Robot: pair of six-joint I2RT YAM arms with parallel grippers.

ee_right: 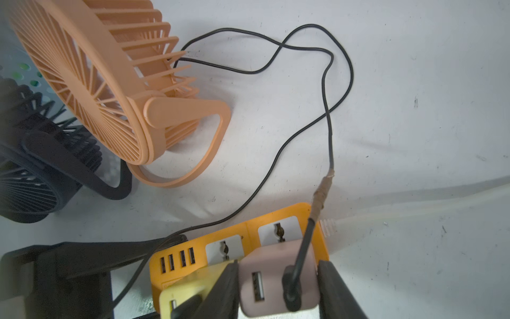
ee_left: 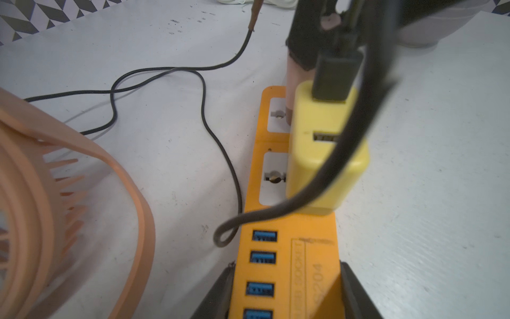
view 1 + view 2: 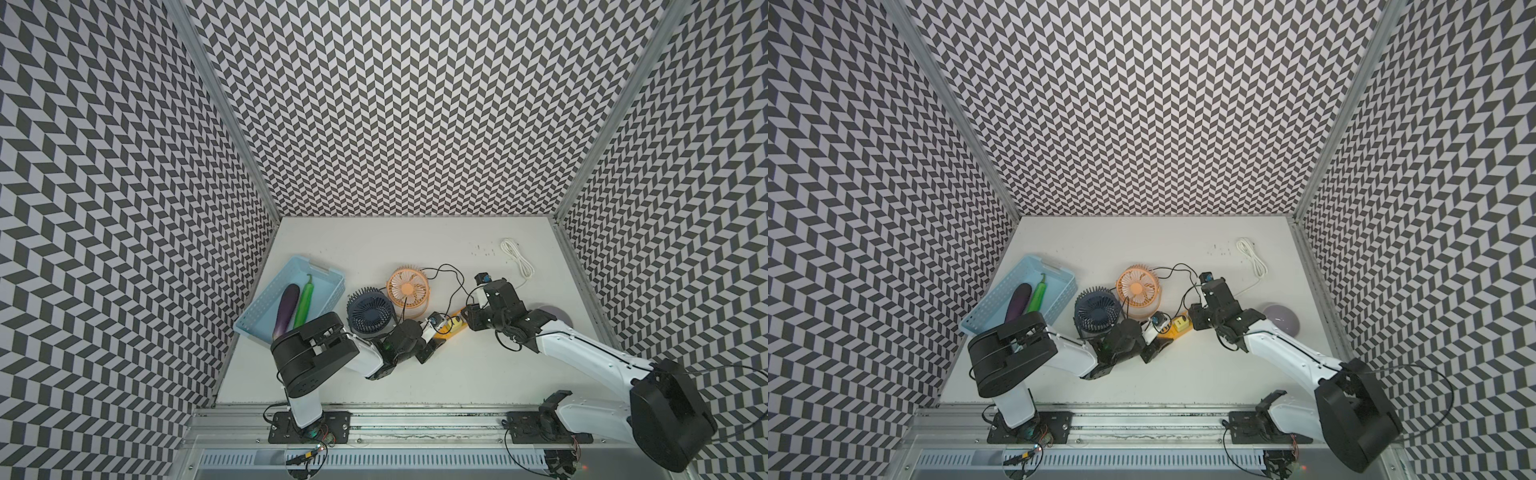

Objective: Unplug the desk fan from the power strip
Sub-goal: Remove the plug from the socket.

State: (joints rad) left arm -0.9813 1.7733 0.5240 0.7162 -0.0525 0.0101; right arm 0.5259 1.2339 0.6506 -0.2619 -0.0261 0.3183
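- The power strip [image 2: 314, 229] lies flat near the middle of the tabletop [image 3: 415, 374]. In both top views its long axis runs from 8 o'clock to 2 o'clock.
- The left tool [image 2: 287, 298] is clamped across the strip's USB end, the 8 o'clock end, with a finger on each long side. That's the anchor.
- The right tool [image 1: 278, 287] is closed on the pink adapter [image 1: 273, 256] over the socket at the 2 o'clock end, fingers flat on two opposite faces.
- The adapter's prongs are hidden, so I can't say how deep it sits.
- A black cable [image 1: 328, 110] leaves that adapter, passes a taped joint and loops toward the orange fan [image 1: 91, 74]. That fan stands at 11 o'clock from the strip, and the blue fan [image 3: 370, 311] at 9 o'clock.
- The yellow adapter [image 2: 309, 154] fills the neighbouring socket, just beside the pink one. Tight quarters!
- My read on the step in hand: draw the pink adapter out of its socket.
- To do it well, pull straight off the strip's face along the prongs, with no rocking or twisting.
- Let the left tool press the strip down so it doesn't lift with the plug.
- Grip the adapter's body, never the cable, since that taped joint looks like the weak spot.
- Watch the finger next to the yellow adapter, because a sideways drift could lever it loose too.
- The cable shows plenty of slack, so the fan shouldn't get tugged.
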